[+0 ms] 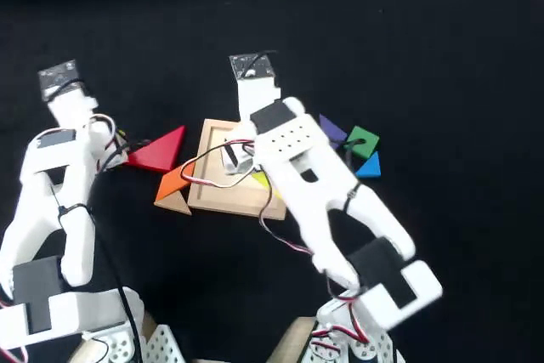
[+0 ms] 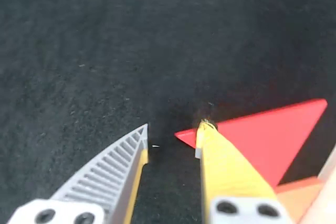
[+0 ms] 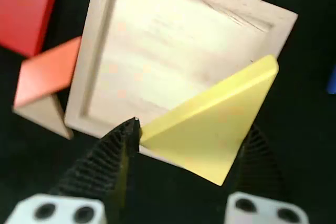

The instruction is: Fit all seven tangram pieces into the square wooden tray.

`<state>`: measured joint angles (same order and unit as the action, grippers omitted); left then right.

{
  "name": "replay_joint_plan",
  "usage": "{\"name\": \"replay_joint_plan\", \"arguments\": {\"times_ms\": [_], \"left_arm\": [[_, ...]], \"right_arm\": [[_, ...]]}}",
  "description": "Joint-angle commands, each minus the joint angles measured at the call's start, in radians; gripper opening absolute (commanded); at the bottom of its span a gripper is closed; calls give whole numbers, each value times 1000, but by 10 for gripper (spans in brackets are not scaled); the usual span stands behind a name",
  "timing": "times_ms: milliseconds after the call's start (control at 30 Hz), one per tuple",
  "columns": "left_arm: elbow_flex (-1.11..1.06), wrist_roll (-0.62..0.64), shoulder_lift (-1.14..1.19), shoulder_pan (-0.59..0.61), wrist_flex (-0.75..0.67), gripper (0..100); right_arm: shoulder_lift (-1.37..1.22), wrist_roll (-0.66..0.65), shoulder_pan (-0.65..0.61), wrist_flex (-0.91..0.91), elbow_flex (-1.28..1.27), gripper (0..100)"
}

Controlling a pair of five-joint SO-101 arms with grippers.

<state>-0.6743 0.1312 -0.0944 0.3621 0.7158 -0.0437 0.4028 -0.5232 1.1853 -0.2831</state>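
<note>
The square wooden tray (image 1: 219,202) lies mid-table, its floor bare (image 3: 100,51). My right gripper (image 3: 191,137) is shut on a yellow triangle (image 3: 210,129), held tilted above the tray's near rim; a sliver of the yellow triangle (image 1: 260,180) peeks out under the arm. My left gripper (image 2: 172,136) is open at table level, with the tip of the red triangle (image 2: 268,135) just inside its yellow finger (image 2: 220,166). The red triangle (image 1: 160,152) lies just left of the tray. An orange piece (image 1: 174,180) and a plain wooden triangle (image 1: 174,203) touch the tray's left side.
A purple piece (image 1: 331,131), a green piece (image 1: 363,140) and a blue triangle (image 1: 369,166) lie in a cluster right of the tray. The black cloth stretches bare at the back and far right. The right arm's body covers part of the tray.
</note>
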Motion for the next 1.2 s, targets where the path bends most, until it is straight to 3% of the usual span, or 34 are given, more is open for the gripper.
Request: {"name": "replay_joint_plan", "arguments": {"times_ms": [0, 267, 467, 633, 867, 1067, 1167], "left_arm": [[22, 68, -14, 61, -17, 159], [15, 91, -14, 51, -40, 159], [1, 92, -14, 48, -64, 159], [1, 94, -14, 47, -64, 159], [1, 94, -14, 47, -64, 159], [1, 92, -14, 47, -64, 159], [1, 92, -14, 47, -64, 159]], "right_arm": [[-10, 103, -32, -95, 16, 227], [-64, 420, -100, -239, 16, 223], [-122, 529, -100, -252, 18, 226], [-131, 522, -114, -239, 56, 235], [-131, 537, -152, -121, 108, 486], [-125, 460, -143, -38, 151, 453], [-125, 279, -77, 94, 259, 387]]}}
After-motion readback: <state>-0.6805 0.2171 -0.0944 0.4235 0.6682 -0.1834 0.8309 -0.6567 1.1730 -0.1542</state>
